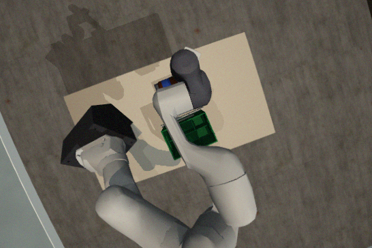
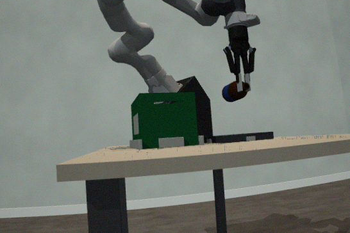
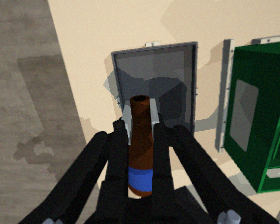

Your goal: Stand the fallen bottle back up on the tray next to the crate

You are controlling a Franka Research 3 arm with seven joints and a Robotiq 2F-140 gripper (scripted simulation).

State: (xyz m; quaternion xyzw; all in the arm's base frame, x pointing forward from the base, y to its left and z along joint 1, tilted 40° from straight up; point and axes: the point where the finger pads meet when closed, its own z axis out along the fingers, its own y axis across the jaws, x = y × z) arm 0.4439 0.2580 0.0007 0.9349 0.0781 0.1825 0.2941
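My gripper (image 2: 242, 87) is shut on a brown bottle (image 2: 233, 91) with a blue label and holds it high above the table, lying roughly level. In the wrist view the bottle (image 3: 141, 150) sits between my fingers, its neck pointing away over the grey tray (image 3: 153, 82) far below. The tray (image 2: 241, 137) shows as a low dark slab on the table in the side view. The green crate (image 2: 165, 119) stands beside the tray; it also shows in the wrist view (image 3: 256, 120) and from above (image 1: 194, 132). From above, the arm hides most of the bottle (image 1: 167, 82).
The robot's black base block (image 1: 97, 132) stands about midway along one short edge of the table. The table edge lies near the tray on the side away from the crate (image 3: 66, 115).
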